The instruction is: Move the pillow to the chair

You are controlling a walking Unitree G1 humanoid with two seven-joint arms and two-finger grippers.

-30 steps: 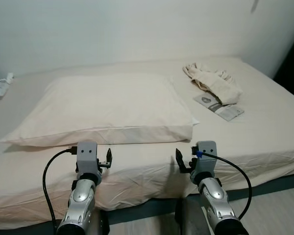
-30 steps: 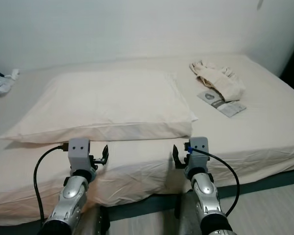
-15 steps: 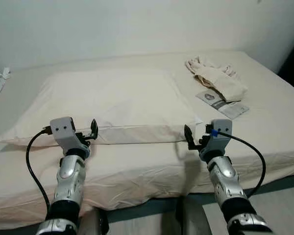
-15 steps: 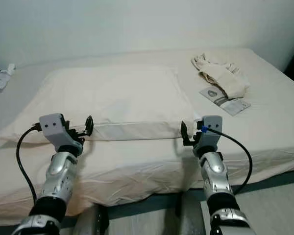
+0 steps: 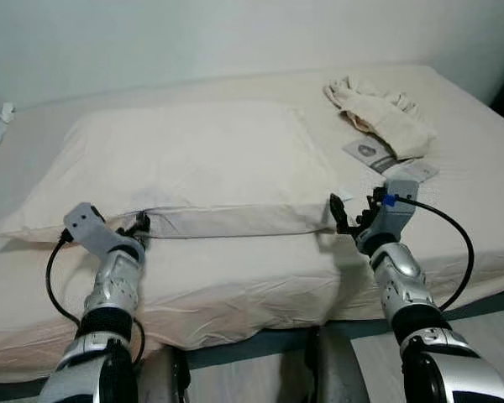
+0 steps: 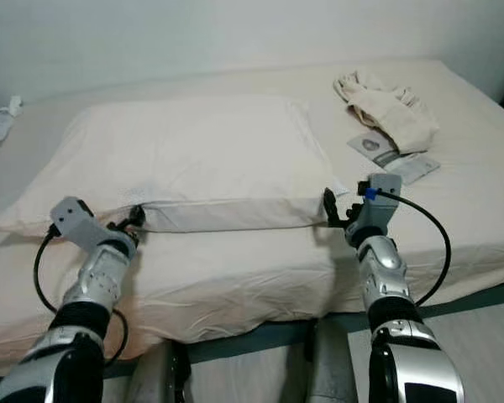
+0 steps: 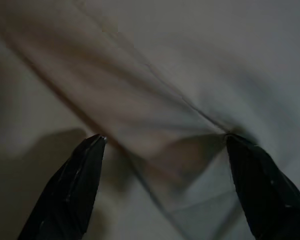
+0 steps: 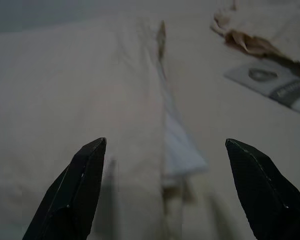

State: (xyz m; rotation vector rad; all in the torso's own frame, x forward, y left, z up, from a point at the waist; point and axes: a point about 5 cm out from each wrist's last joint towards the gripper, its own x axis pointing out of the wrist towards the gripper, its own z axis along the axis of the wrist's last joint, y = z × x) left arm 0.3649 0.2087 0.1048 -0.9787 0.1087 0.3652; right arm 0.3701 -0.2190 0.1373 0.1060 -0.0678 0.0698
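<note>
A cream pillow lies at centre frame on the bed, its near edge facing the robot. The left gripper sits at the lower-left stretch of that edge, the right gripper at its lower-right corner; in both wrist views the fingers are spread wide, holding nothing. The step in hand looks like the reach for a two-handed grasp. The next move likely calls for pushing in and closing both on the pillow's edge before lifting. Folded cloth and a card lie at upper right. No containers are seen, nor a chair.
</note>
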